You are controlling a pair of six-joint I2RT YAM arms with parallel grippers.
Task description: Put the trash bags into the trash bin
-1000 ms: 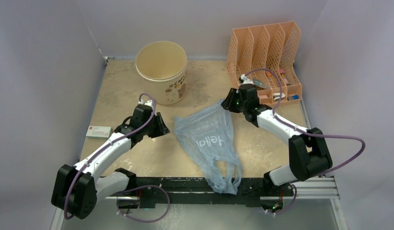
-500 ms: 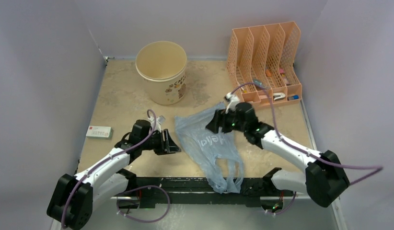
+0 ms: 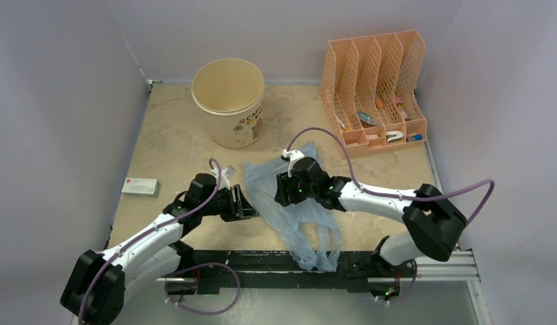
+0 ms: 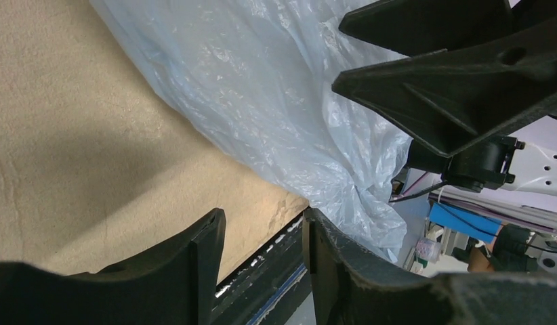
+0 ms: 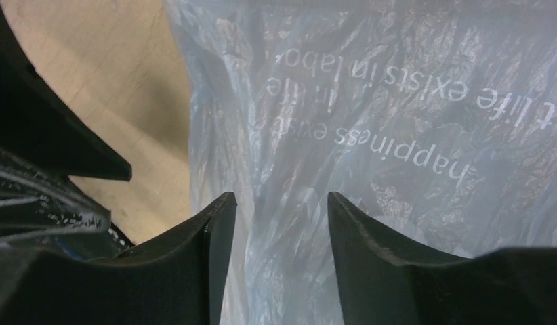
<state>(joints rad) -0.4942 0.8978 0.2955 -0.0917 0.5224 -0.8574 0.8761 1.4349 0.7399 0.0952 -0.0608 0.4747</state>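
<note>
The trash bag [image 3: 308, 227], thin, crinkly and pale blue with white lettering, lies flat on the tan table, its handles trailing over the front rail. My left gripper [image 3: 253, 206] is low at the bag's left edge, open; in the left wrist view its fingertips [image 4: 263, 220] frame bare table, with the bag [image 4: 262, 88] just beyond. My right gripper [image 3: 278, 191] hovers open over the bag's left part, and the right wrist view shows plastic [image 5: 370, 101] beneath its gap [image 5: 281, 202]. The two grippers face each other closely. The cream trash bin [image 3: 228, 101] stands upright at the back.
An orange mesh file organizer [image 3: 374, 74] with small items stands at the back right. A small white and red box [image 3: 140, 186] lies at the left edge. A black rail [image 3: 249, 261] runs along the table's front. Walls close in the left, back and right.
Both grippers opened. My right arm swung from beside the organizer down and left onto the bag. My left gripper moved forward and right to the bag's left edge.
</note>
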